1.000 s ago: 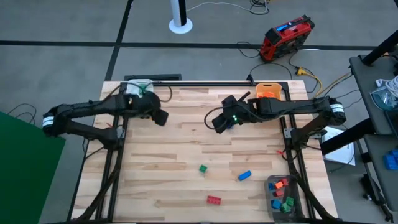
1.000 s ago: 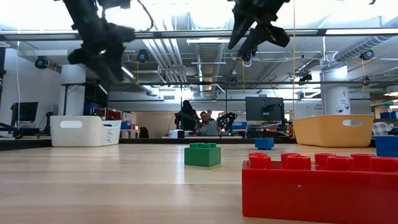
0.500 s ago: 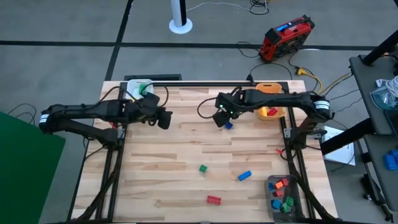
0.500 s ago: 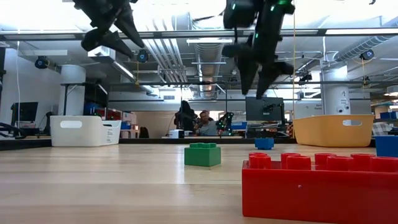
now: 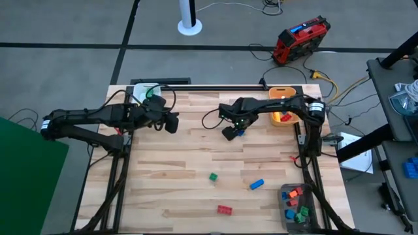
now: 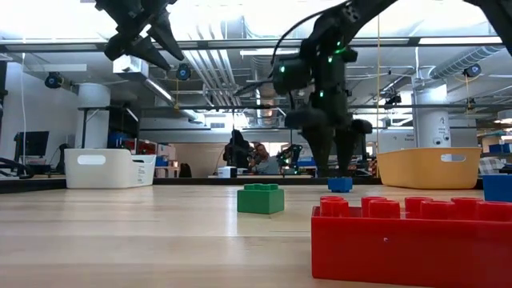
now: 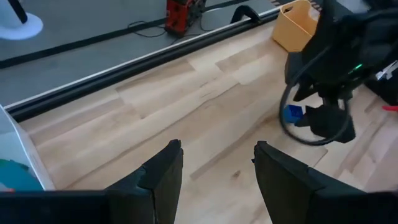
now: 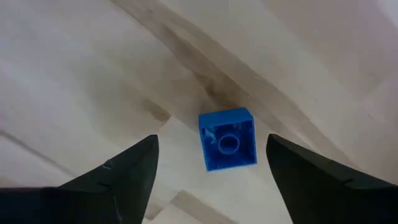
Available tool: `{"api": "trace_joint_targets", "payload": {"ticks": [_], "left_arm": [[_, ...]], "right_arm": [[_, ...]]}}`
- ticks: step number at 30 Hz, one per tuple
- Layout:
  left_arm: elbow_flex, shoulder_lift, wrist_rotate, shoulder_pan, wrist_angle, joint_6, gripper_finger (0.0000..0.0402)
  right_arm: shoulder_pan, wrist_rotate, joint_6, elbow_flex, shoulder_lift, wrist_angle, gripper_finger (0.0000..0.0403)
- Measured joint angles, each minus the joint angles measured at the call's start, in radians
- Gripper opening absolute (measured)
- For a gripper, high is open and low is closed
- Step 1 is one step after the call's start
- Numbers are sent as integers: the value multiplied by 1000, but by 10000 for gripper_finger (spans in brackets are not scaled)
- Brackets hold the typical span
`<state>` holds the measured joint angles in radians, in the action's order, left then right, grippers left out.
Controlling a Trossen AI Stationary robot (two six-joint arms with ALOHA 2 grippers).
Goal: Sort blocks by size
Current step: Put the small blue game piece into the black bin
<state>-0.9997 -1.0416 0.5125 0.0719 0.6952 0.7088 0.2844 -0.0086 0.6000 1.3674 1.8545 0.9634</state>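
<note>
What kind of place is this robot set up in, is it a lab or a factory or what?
Most likely a robotics lab or open workshop. The wooden table stands on a bare concrete floor, the low view shows exposed ceiling ducts and people at monitors behind, and cables run to a red power unit.

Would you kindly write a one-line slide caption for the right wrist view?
Right gripper, fingers open, poised over a small blue block lying hollow side up on the wooden table.

blue block [image 8: 227,139], green block [image 6: 261,198], red block [image 6: 414,239]
</note>
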Motion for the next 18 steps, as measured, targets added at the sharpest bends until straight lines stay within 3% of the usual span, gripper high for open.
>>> {"api": "trace_joint_targets", "payload": {"ticks": [10,14,18], "left_arm": [[0,0,2,0,-1,-19,174],[0,0,3,0,-1,-19,174],[0,-2,3,0,-1,-19,174]], "right_arm": [[11,0,-92,1,102,-7,305],[10,-4,-117,3,109,-15,279],[10,-8,-114,3,109,-16,222]]}}
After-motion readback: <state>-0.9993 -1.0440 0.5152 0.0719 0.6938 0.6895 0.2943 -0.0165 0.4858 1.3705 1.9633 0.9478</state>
